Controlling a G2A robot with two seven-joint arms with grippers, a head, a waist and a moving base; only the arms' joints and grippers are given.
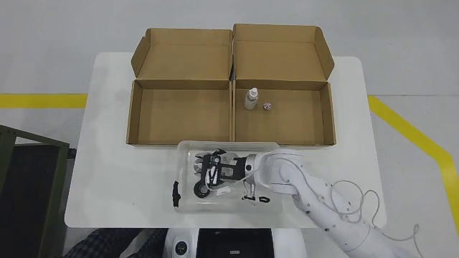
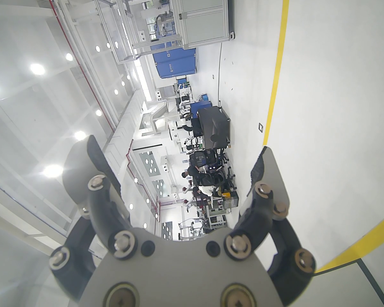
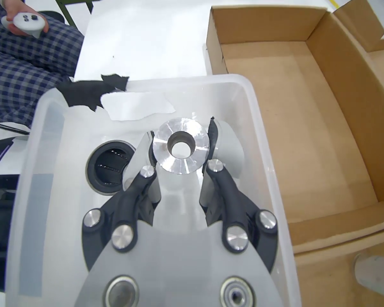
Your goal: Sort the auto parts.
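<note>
Right jaws clamp a silver ring (image 3: 181, 148) in the clear bin (image 3: 259, 122); left jaws stand apart. Two parts (image 1: 251, 99) sit in the right-hand box (image 1: 326, 118); more remain.

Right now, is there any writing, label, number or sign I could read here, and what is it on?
White bottle: red print, cut off and blurred, unreadable.
Blue cabinets: white marks, too small to read.
Floor marker: too small to read.
White label on the clear bin: blank.
Nothing else carries text I can read.
</note>
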